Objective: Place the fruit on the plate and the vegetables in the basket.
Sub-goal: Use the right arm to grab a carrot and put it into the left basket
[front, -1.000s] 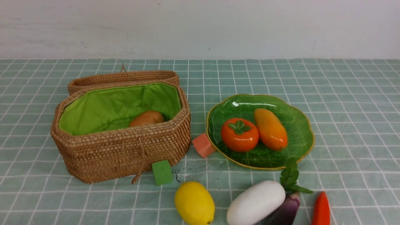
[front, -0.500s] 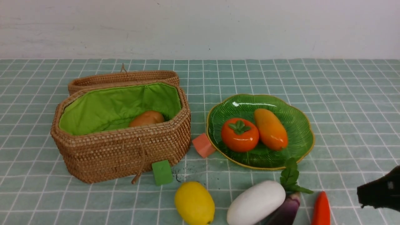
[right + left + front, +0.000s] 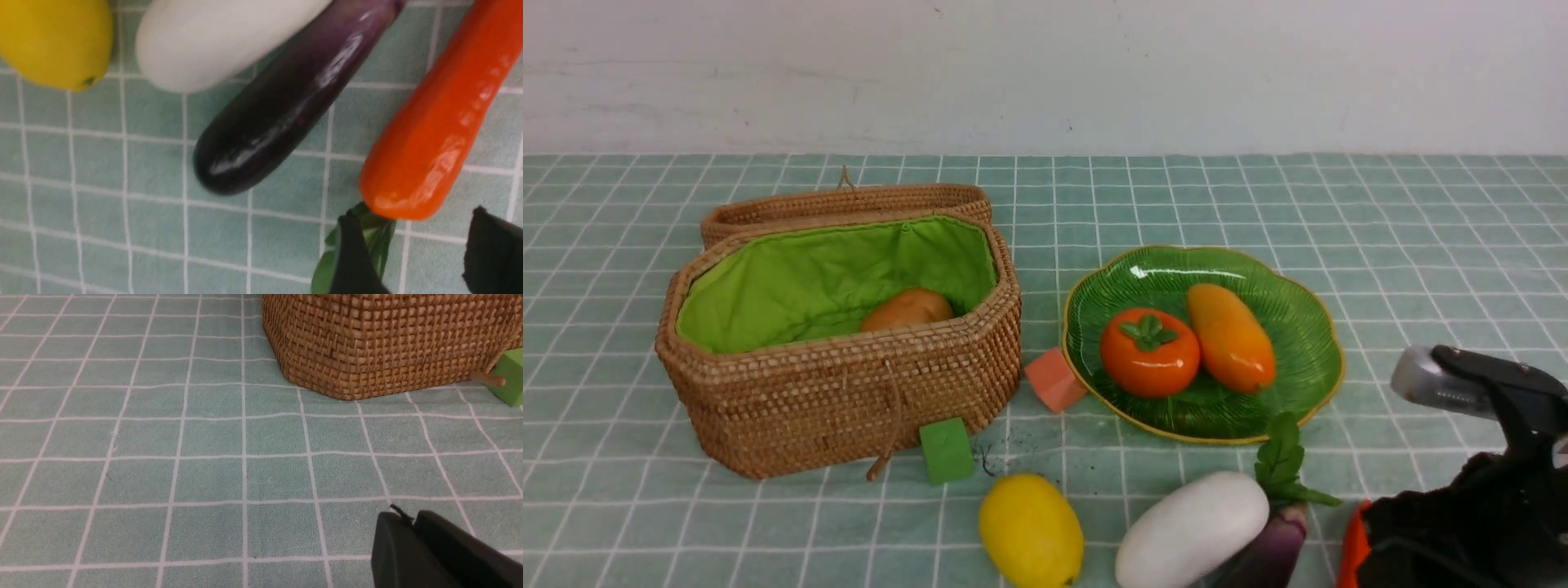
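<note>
The right hand [image 3: 412,249] hangs partly open above the carrot [image 3: 433,122] leaves. The left hand [image 3: 410,526] is pinched closed near the basket [image 3: 380,343].

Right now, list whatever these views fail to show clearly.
Potato: front view, underside hidden by the basket wall.
Carrot: front view, mostly behind the right arm.
Eggplant: front view, cut off by the bottom edge, partly behind the white vegetable.
Lemon: right wrist view, cut off by the frame edge.

Persimmon [image 3: 1149,353], mango [image 3: 1230,336] on green plate [image 3: 1307,327]
</note>
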`<action>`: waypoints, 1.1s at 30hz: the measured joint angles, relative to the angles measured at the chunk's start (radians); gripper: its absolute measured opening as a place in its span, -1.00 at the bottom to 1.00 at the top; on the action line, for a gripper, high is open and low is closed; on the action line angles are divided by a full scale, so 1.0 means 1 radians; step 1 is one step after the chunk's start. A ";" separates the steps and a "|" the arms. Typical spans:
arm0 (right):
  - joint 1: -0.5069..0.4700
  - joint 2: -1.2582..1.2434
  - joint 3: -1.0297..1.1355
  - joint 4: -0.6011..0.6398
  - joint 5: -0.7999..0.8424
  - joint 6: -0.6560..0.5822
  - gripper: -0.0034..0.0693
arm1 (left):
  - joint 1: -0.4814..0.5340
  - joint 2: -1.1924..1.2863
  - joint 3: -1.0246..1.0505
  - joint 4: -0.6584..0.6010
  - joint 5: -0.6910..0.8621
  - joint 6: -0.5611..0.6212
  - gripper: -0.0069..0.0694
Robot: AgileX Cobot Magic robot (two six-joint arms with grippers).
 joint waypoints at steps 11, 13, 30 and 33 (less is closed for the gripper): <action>0.028 0.202 -0.006 -0.227 -0.275 0.374 0.19 | 0.000 0.000 0.000 0.000 0.000 0.000 -0.66; 0.028 0.251 -0.006 -0.227 -0.281 0.374 0.09 | 0.000 0.000 0.000 0.000 0.000 0.000 -0.66; 0.028 0.211 -0.319 -0.225 -0.011 0.160 -0.15 | 0.000 0.000 0.000 0.001 0.000 0.000 -0.63; 0.040 0.220 -0.500 -0.161 -0.005 0.029 -0.15 | 0.000 0.000 0.000 0.001 0.000 0.000 -0.63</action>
